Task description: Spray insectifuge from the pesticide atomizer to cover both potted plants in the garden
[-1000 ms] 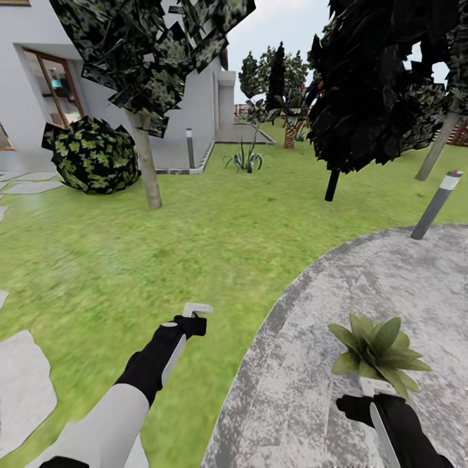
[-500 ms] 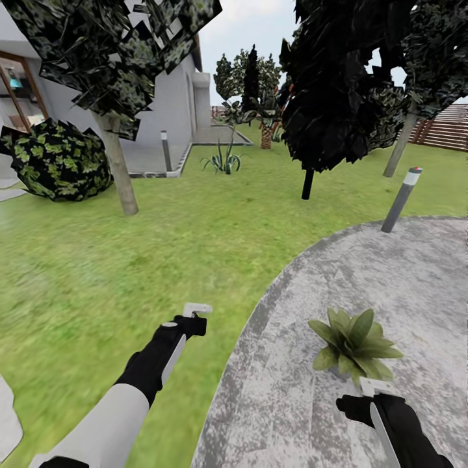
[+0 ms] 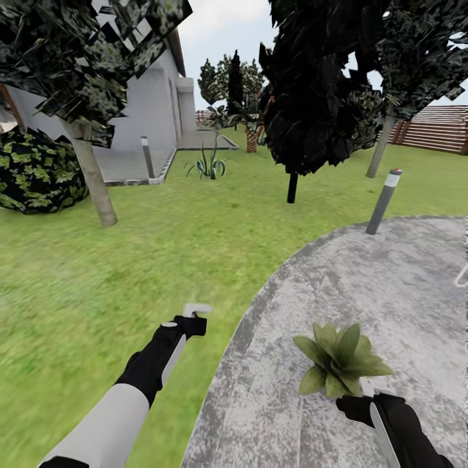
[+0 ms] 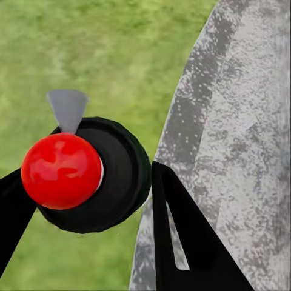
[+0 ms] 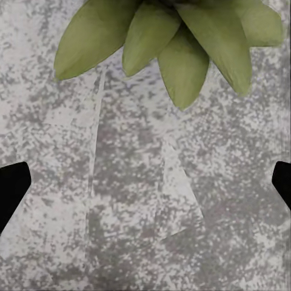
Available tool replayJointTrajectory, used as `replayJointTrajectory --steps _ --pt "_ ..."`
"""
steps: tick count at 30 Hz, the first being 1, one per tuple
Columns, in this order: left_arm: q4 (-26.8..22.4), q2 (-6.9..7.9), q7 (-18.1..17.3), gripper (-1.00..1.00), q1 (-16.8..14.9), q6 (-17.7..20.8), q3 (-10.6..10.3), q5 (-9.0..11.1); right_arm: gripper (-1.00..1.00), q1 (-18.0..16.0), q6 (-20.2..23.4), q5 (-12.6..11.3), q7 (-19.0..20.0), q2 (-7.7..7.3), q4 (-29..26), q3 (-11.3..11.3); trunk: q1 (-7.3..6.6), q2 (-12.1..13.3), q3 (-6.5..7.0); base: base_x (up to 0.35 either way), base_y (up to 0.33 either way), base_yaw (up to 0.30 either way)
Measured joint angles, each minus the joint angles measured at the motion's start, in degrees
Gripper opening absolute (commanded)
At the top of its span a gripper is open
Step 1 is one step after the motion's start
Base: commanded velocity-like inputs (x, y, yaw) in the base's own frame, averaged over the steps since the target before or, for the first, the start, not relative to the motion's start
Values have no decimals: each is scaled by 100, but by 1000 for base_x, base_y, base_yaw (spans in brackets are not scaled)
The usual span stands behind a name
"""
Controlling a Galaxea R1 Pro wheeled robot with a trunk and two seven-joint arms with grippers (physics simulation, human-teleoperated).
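Pesticide atomizer [image 3: 195,310] in left gripper [image 4: 85,200]; potted plant [image 3: 339,359] on paving [image 3: 403,286].

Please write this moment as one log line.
left gripper: shut on pesticide atomizer | right gripper: open, empty | potted plant: on paving, near right gripper

Flat, even daylight over the lawn [image 3: 162,253] under a pale sky [image 3: 221,26] — no cast shadows, no glare. The grass smears into blur toward the head view's lower-left corner; tree foliage [image 3: 318,84] renders nearly black and jagged. Both wrist views look soft — the paving [image 5: 145,200] mottled.
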Motion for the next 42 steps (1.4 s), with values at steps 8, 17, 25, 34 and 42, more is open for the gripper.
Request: replayJointTrajectory --steps 8,17,25,34,42 --pt "-1 0 1 -100 1 1 1 0 100 0 -1 18 -2 6 8 7 1 0 11 279 -75 -30" --pt "-1 0 4 -100 0 1 1 0 100 0 -1 14 -1 1 7 -3 3 0 11 39 -3 -1" --pt "0 0 1 -100 -3 38 9 0 100 0 0 13 0 -4 -4 -70 1 0 12 85 1 -14" --pt "-6 -2 -2 -100 -1 283 9 -5 100 1 6 4 0 -7 -3 -95 0 0 52 295 134 -191" --pt "-6 3 -2 -100 -2 290 11 -8 100 1 6 7 0 -10 1 -96 0 0 94 310 210 -221"
